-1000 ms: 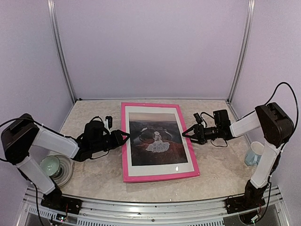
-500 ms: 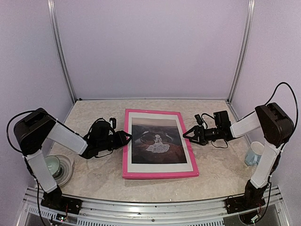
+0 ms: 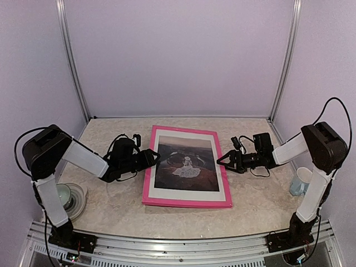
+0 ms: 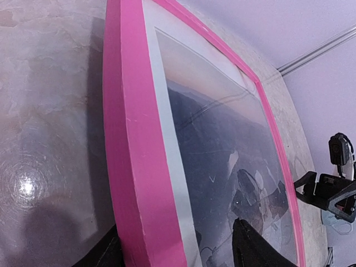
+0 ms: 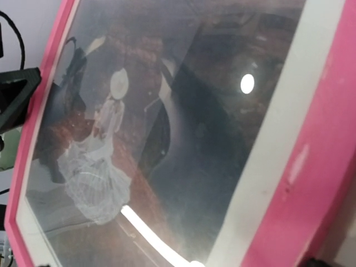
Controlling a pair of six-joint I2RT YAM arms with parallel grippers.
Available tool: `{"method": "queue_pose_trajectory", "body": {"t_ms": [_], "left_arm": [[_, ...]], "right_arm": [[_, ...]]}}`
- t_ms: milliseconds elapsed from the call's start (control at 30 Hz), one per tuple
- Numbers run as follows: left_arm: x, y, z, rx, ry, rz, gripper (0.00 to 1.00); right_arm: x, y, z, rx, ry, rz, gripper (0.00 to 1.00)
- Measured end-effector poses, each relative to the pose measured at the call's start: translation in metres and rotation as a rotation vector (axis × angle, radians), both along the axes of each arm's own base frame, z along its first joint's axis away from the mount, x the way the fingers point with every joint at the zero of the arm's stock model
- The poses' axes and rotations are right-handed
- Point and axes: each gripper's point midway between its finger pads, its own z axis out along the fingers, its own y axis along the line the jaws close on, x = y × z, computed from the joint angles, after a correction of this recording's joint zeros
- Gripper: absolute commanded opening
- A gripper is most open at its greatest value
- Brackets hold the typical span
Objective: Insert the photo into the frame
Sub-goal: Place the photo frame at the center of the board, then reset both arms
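Note:
The pink frame (image 3: 186,203) lies flat on the table, face up. The dark photo (image 3: 185,167) with its small white figure sits inside it behind a white mat. My left gripper (image 3: 154,157) is at the frame's left rail, open. In the left wrist view the pink rail (image 4: 133,144) runs between the two fingertips: one is below its outer edge, the other over the glass above the photo (image 4: 222,144). My right gripper (image 3: 221,161) stands open at the right rail. Its wrist view is filled by the photo (image 5: 167,111) and rail (image 5: 317,167), and its fingers barely show there.
A green cup on a saucer (image 3: 58,196) stands by the left arm's base. A pale blue mug (image 3: 300,181) stands at the right wall next to the right arm. Enclosure walls and posts close in the table on three sides.
My left gripper has moved farther from the base and to the right, and its jaws have widened. The frame has turned slightly and its far end has shifted right. The right gripper has hardly moved.

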Motion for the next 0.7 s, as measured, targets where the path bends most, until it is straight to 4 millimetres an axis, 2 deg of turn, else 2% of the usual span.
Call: {"method": "queue_pose_trajectory", "body": {"t_ms": [300, 567, 600, 700], "left_arm": [[0.003, 0.015, -0.015, 0.067, 0.027, 0.062, 0.74], [0.011, 0.033, 0.014, 0.094, -0.036, 0.148, 0.93], [0.011, 0.036, 0.017, 0.099, -0.04, 0.161, 0.97], [0.008, 0.046, 0.027, 0.115, -0.042, 0.192, 0.99]], "right_arm": [[0.001, -0.002, -0.003, -0.013, 0.008, -0.019, 0.99], [0.004, -0.009, -0.005, -0.067, 0.012, -0.058, 0.99], [0.006, -0.011, -0.003, -0.08, 0.008, -0.068, 0.99], [0.013, -0.019, 0.012, -0.135, -0.031, -0.112, 0.99]]}}
